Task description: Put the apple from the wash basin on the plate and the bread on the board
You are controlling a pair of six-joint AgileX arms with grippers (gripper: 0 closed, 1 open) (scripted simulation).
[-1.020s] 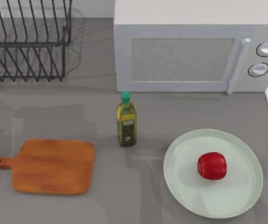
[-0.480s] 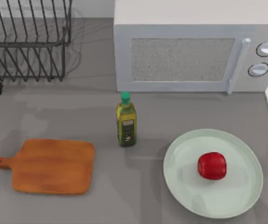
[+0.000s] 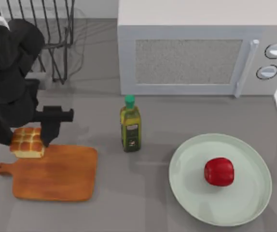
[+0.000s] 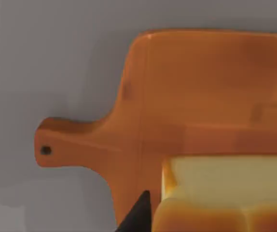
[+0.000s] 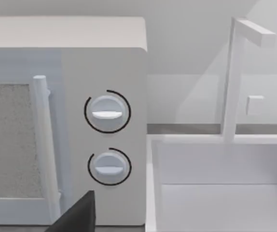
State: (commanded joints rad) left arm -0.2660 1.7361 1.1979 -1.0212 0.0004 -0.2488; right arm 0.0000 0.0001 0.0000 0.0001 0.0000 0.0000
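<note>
Left claw [image 3: 28,141] is gripping the bread [image 3: 27,143] at the left of the frame in the top view, its two fingers clamped on opposite pale sides of the loaf. The bread is hanging over the upper left corner of the board [image 3: 56,174], near the handle; whether it is touching the wood cannot be told. In the left wrist view the bread [image 4: 225,193] is sitting above the board [image 4: 201,96], with one dark finger [image 4: 137,215] beside its side face.

Handling judgement: the loaf is probably light and soft, so a firm squeeze is likely to dent it. Holding low on the flat sides, as here, is the safer choice; the bumpy golden top is offering no flat purchase.

The apple [image 3: 219,171] is lying on the plate [image 3: 254,203] at the lower right, looking smooth, hard and liable to roll. The right claw [image 5: 76,217] is parked near the microwave [image 5: 66,121] and basin [image 5: 225,188]; its finger spacing cannot be told.
</note>
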